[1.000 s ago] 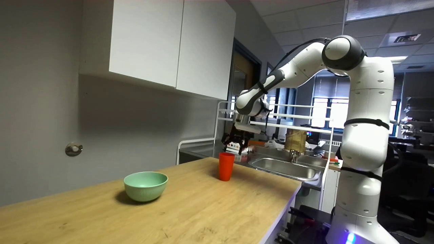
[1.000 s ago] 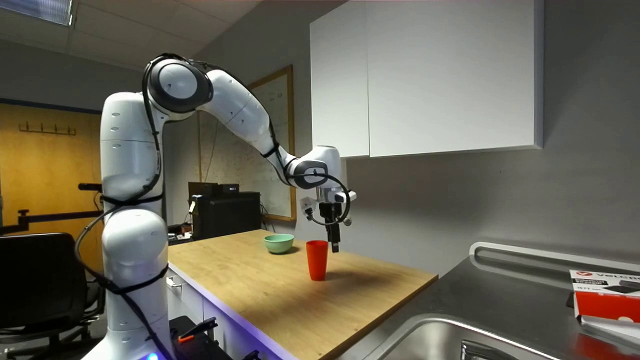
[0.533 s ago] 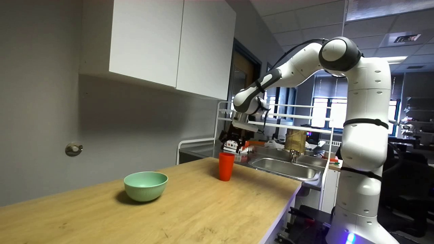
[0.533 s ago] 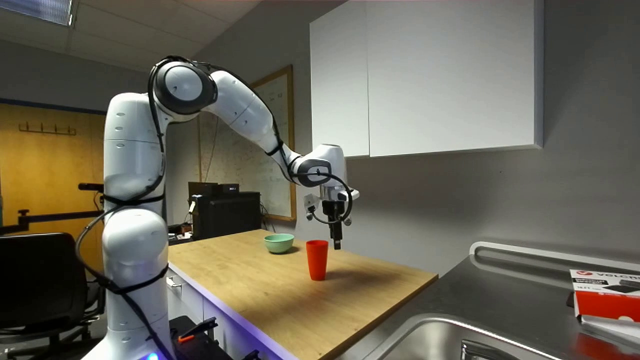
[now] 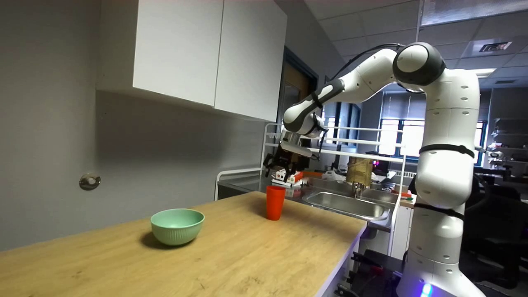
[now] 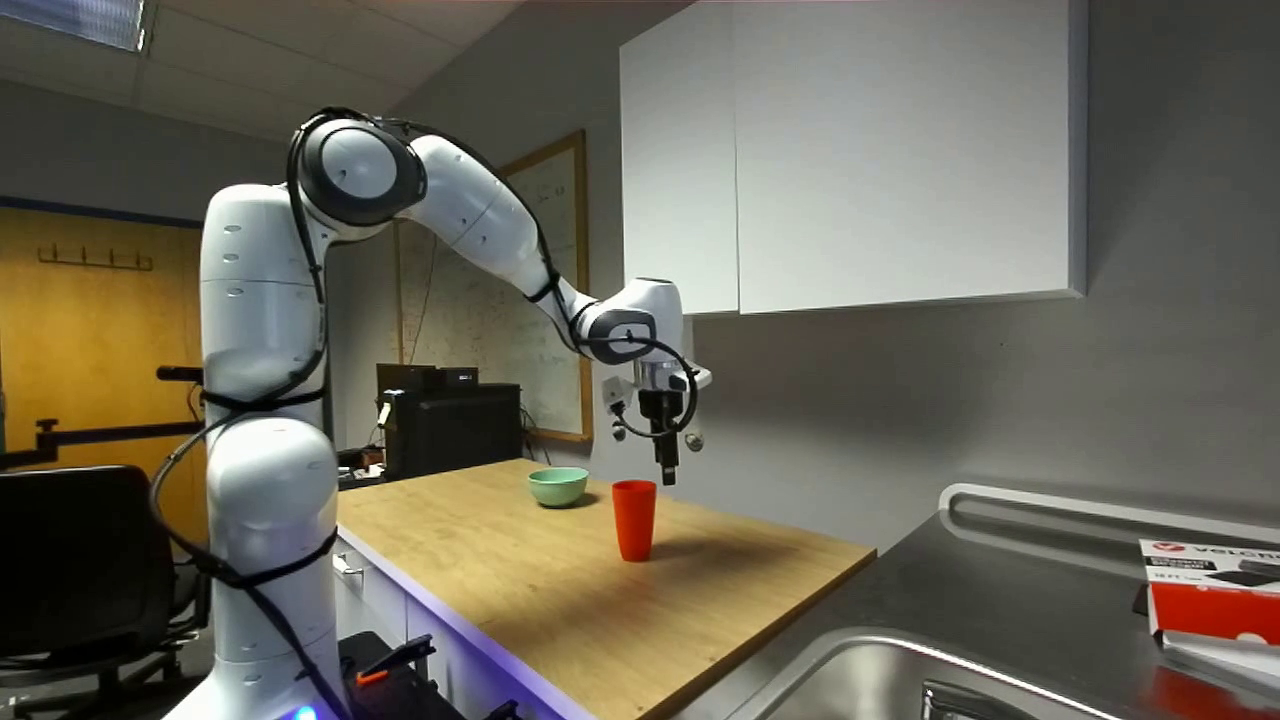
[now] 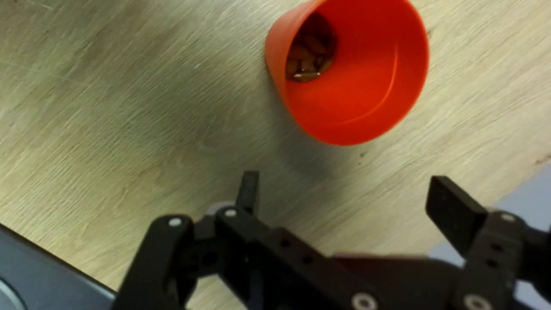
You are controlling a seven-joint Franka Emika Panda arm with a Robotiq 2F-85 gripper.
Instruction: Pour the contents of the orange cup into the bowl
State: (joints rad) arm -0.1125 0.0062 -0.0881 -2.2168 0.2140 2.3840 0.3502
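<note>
The orange cup [image 5: 275,203] stands upright on the wooden table in both exterior views. In the wrist view the cup [image 7: 357,101] is at the top, with several brown, nut-like pieces [image 7: 311,54] at its bottom. The mint-green bowl [image 5: 177,227] stands apart from the cup, also in an exterior view [image 6: 558,488]; it is out of the wrist view. My gripper [image 7: 344,177] is open with nothing between its fingers. In an exterior view the gripper [image 5: 276,176] hangs above and behind the cup, not touching it. In an exterior view it [image 6: 668,478] is just right of the cup's rim.
The wooden table [image 5: 247,264] ends beside a dark counter with a metal sink [image 5: 350,204]. A red and white box [image 6: 1215,595] lies on the counter. A white wall cabinet [image 5: 177,49] hangs above the table. A white rack [image 5: 330,150] stands behind.
My gripper has risen a little and shifted slightly away from the cup, still open. The cup and the bowl have not moved.
</note>
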